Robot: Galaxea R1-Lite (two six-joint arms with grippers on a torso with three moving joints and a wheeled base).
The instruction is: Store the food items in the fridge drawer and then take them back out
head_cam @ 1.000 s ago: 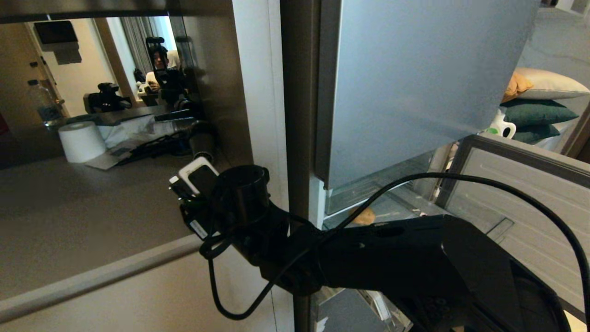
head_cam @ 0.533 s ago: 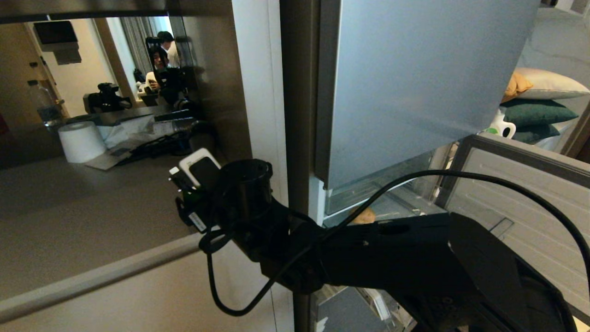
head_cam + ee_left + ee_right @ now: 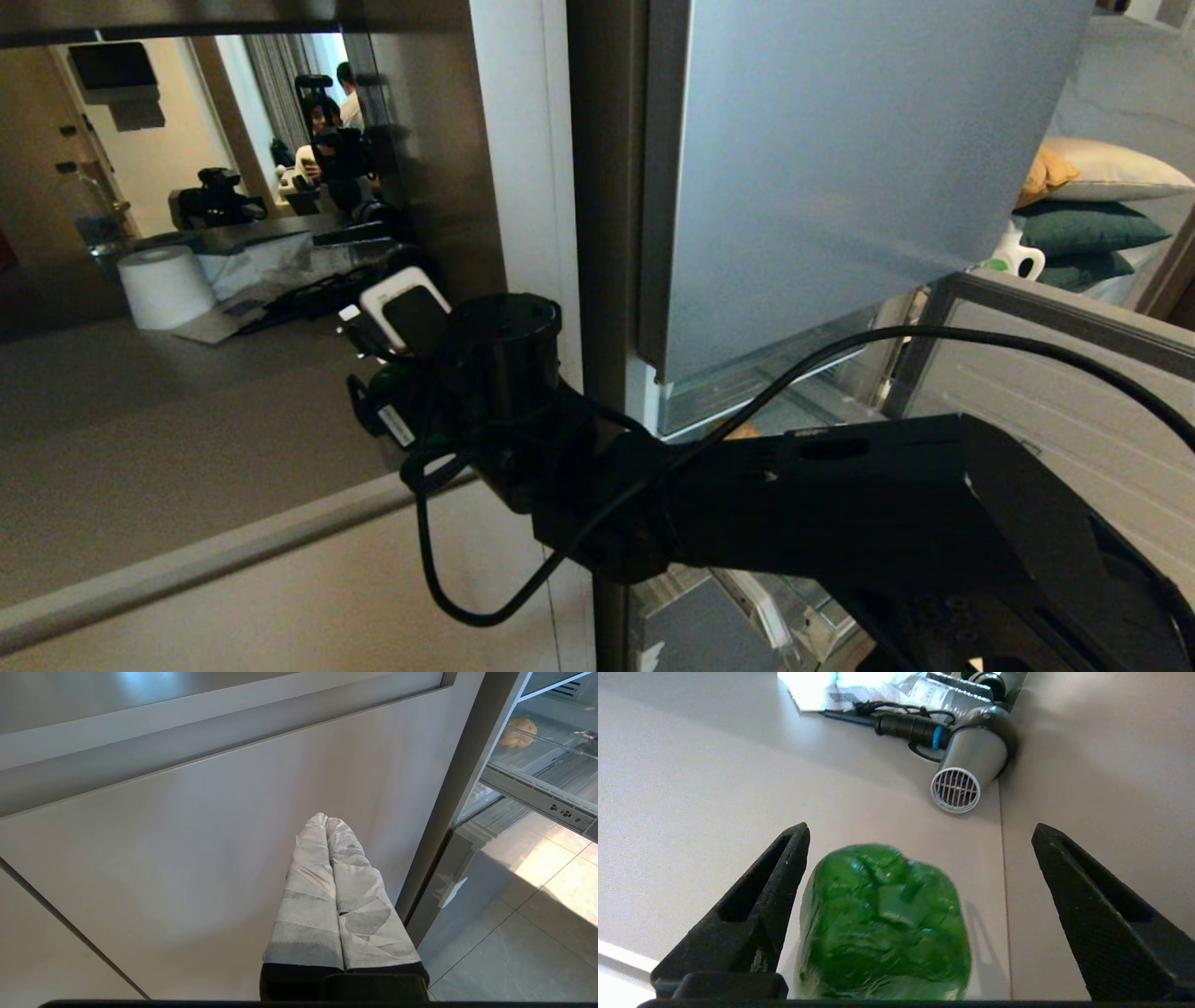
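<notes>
The green bell pepper (image 3: 882, 924) sits on the pale desk (image 3: 691, 788) right between the fingers (image 3: 752, 914) of my right pincer (image 3: 920, 910), which stand wide apart with nothing clamped; one finger is just beside the pepper's flank, the other well clear of it. Whether that near finger touches the skin I cannot tell. I read this as the release of the pepper onto the desk, so the thing to do well is to leave without disturbing it. I should lift straight up and back along my own line, keeping the fingers spread, so the near finger does not drag the glossy, rounded body and set it rolling. It looks settled on a broad face, but a pepper is lumpy and tips easily.

Beyond it on the desk lie a silver hair dryer (image 3: 971, 765) and its black cable (image 3: 896, 723), near enough that a nudged pepper could roll into them.

The potato (image 3: 516, 732) is in the clear fridge drawer (image 3: 537, 788), which stands pulled out beneath the silver fridge door (image 3: 840, 168). I judge that it comes next, so my retreat should swing towards the drawer while keeping my arm's cable (image 3: 934, 341) off the fridge's edges.

My left pincer (image 3: 334, 826) hangs parked before the beige cabinet front (image 3: 187, 858), its wrapped fingers pressed together, holding nothing.
</notes>
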